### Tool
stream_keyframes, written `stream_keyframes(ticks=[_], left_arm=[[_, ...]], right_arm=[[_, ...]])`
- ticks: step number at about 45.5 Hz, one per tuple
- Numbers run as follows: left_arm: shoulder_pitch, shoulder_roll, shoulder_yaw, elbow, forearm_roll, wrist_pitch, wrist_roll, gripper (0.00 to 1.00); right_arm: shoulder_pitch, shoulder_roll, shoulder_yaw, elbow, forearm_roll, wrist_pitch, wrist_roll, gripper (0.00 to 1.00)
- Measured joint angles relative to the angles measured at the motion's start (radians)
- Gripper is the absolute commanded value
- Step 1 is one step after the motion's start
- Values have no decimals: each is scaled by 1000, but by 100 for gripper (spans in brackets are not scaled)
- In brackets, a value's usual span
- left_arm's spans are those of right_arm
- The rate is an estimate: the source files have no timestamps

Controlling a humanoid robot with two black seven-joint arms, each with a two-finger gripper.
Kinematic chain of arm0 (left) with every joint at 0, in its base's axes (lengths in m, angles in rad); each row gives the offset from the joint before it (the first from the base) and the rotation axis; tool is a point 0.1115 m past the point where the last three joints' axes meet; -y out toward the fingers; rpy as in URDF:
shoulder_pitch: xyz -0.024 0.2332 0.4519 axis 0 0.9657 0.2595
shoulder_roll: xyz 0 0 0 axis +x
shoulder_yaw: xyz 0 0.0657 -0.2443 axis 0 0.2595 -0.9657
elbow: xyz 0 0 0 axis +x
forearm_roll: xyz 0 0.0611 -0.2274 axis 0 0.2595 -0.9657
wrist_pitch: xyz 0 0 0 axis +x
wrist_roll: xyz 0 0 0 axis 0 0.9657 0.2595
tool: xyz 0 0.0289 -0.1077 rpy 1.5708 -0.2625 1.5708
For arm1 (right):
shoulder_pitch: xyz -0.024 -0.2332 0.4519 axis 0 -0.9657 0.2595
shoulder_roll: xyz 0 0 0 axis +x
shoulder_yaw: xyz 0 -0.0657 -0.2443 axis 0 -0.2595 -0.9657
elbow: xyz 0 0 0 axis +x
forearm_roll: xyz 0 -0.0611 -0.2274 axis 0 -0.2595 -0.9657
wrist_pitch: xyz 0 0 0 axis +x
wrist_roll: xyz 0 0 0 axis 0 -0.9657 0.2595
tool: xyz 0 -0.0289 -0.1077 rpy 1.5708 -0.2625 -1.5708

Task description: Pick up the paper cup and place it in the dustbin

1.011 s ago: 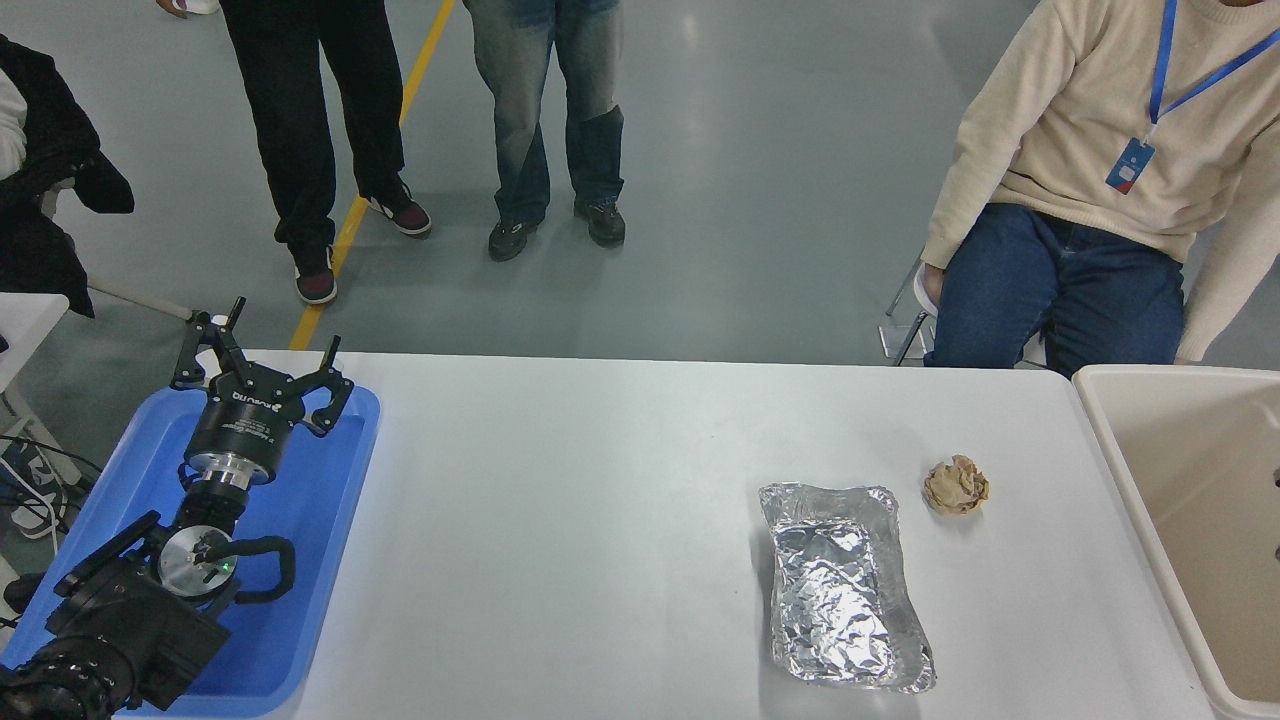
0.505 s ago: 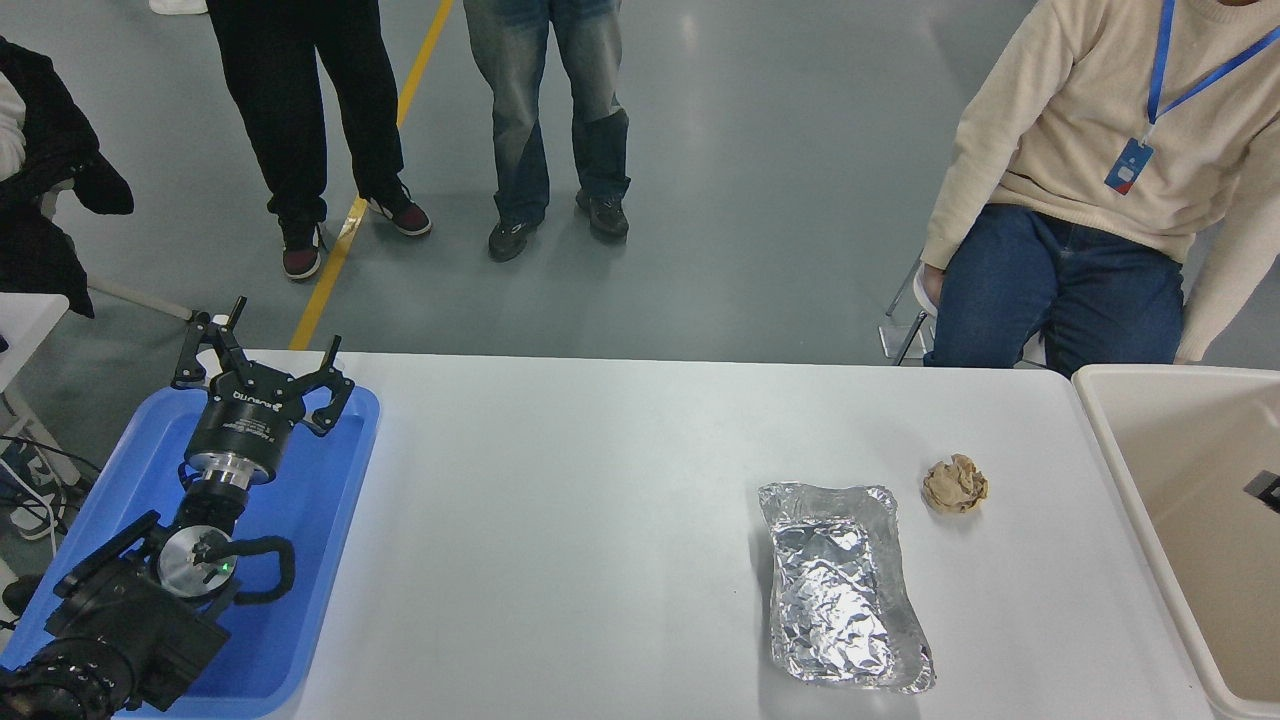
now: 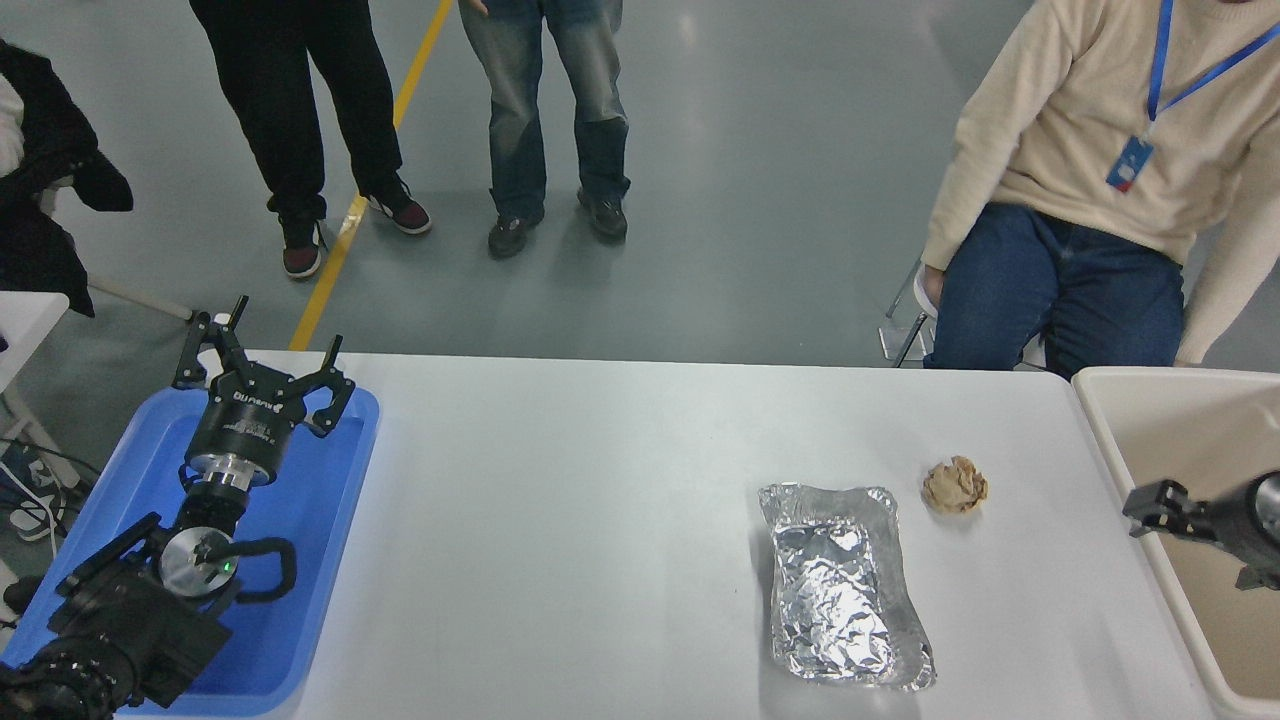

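Beige dustbin, silver foil tray, blue tray

Illumination is bright, even and overhead. Soft glare patches mark the grey floor. The foil tray glints and casts a faint shadow. Focus is sharp except on the moving right gripper.

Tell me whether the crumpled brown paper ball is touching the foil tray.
Apart. The head view shows a strip of bare white table between the paper ball and the far right corner of the foil tray.
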Motion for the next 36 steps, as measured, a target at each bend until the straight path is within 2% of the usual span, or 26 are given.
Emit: stream_keyframes(ticks=[8, 15, 36], left_arm=[[0, 0, 0, 0, 0, 0, 0, 100], [0, 0, 0, 0, 0, 0, 0, 100], [0, 0, 0, 0, 0, 0, 0, 100]], right_arm=[[180, 29, -64, 55, 0, 210, 0, 100], [290, 67, -87, 85, 0, 289, 0, 100], [534, 282, -109, 142, 5, 360, 0, 100]])
